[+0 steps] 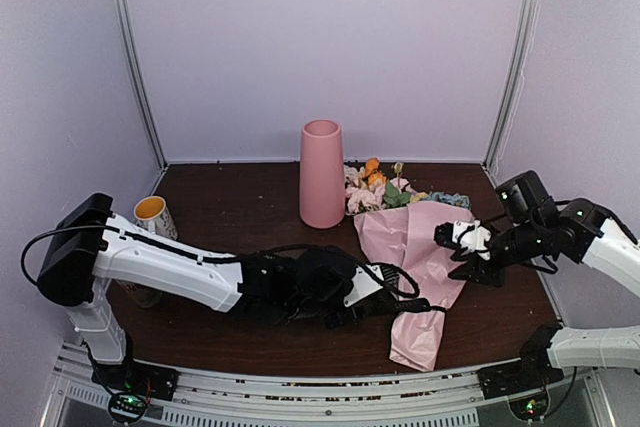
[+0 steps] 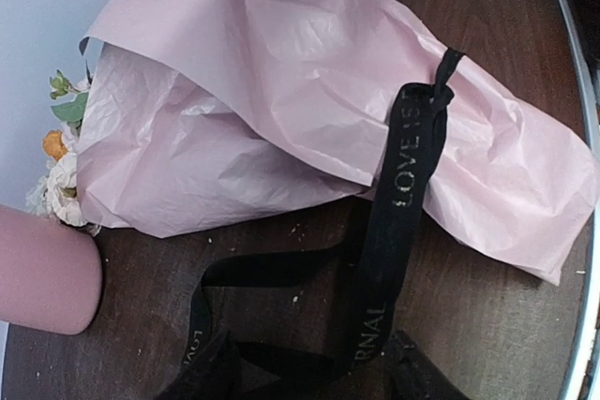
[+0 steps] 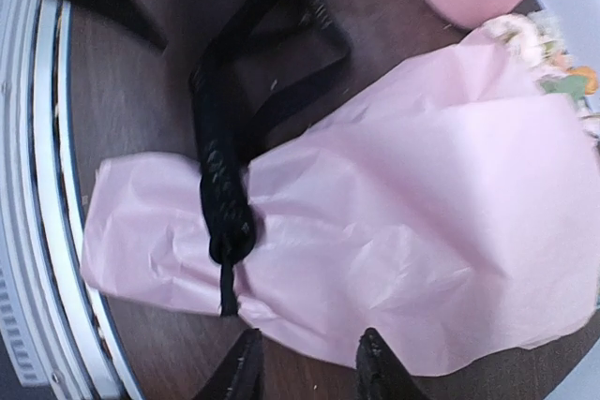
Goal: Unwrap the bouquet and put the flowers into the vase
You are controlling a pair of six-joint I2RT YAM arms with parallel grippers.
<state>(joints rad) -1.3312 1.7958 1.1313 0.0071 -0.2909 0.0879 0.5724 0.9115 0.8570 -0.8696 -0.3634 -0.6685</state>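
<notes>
The bouquet (image 1: 415, 247) lay tied on the worktop (image 1: 230, 207), its long axis running from blooms beside the vase (image 1: 321, 172) to the stem end at the near edge. Its ribbon (image 2: 403, 166) trailed left to between our left fingers (image 2: 419, 383), which stood apart, so we judged that arm better placed for the knot. Our right fingers (image 3: 246, 367) hung parted and empty at the wrap's right edge.
</notes>
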